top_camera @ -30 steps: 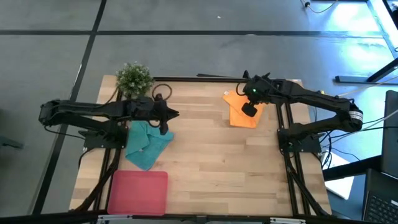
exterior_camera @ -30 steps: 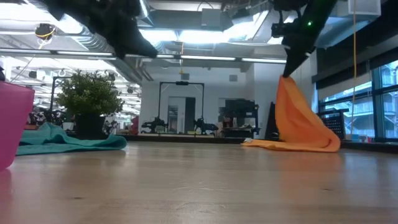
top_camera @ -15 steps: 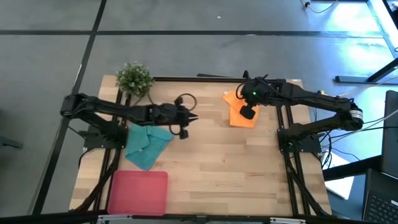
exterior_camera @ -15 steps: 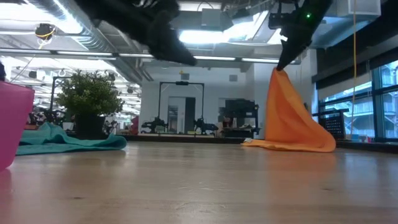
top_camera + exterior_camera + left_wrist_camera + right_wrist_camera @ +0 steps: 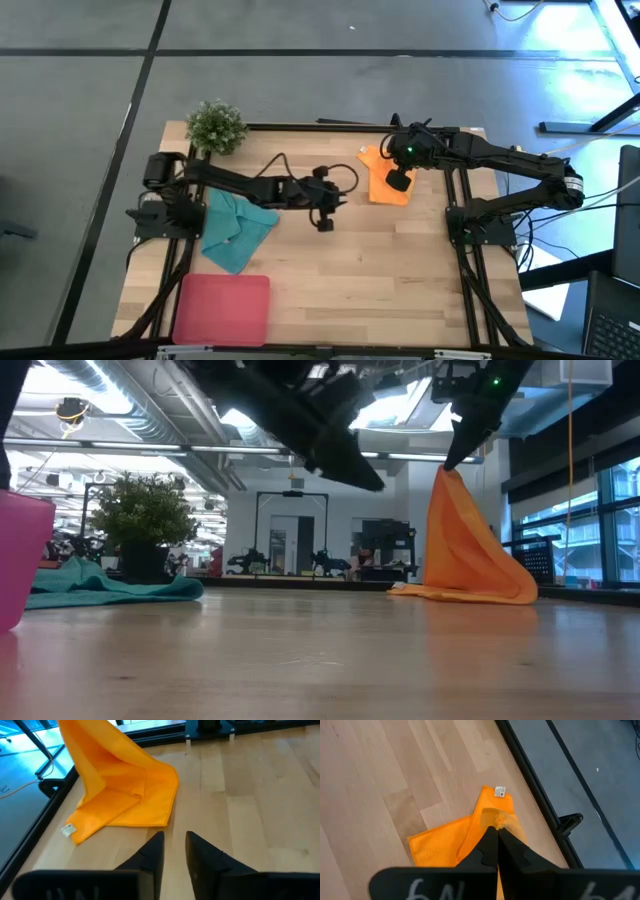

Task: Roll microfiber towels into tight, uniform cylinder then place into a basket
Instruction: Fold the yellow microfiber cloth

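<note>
Overhead, the right tool [image 5: 398, 181] pinched the orange towel [image 5: 383, 178] up off the tabletop [image 5: 340, 260]; beside the towel, the left tool [image 5: 325, 223] hovered with fingers slightly apart.

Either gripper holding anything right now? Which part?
The right gripper is shut on the orange towel, pinching its raised top fold; the rest drapes to the table. The left gripper holds nothing, slightly parted above the wood.

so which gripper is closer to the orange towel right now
Right. The right gripper is shut on the orange towel, lifting one corner. The left gripper hangs over bare table beside it, not touching.
</note>
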Controlling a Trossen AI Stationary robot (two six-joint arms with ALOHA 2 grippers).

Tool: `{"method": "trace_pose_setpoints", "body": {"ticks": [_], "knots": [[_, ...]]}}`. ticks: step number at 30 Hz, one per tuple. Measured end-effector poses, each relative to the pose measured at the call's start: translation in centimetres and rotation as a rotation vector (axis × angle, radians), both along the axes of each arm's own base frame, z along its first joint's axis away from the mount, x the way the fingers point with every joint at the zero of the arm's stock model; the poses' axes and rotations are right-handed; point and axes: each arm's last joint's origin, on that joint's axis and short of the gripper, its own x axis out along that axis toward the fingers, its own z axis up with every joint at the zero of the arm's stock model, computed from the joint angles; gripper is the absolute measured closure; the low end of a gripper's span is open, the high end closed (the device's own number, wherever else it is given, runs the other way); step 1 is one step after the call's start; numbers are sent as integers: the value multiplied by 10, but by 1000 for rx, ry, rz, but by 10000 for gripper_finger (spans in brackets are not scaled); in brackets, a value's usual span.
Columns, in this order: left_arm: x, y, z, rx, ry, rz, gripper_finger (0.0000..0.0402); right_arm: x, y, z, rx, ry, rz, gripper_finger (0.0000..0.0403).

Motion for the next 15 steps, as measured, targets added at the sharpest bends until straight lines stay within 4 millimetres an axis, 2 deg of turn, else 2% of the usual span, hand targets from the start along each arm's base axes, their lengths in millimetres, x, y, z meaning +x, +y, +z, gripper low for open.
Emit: {"method": "trace_pose_setpoints", "body": {"ticks": [4, 7, 15], "knots": [[15, 1, -15, 101, 49, -34, 294, 0, 0, 0, 0, 0, 0, 402], [23, -1, -27, 174, 97, -82, 288, 0, 0, 0, 0, -1, 0, 402], [58, -1, -53, 181, 89, -85, 291, -7, 2, 7, -8, -34, -2, 400]]}}
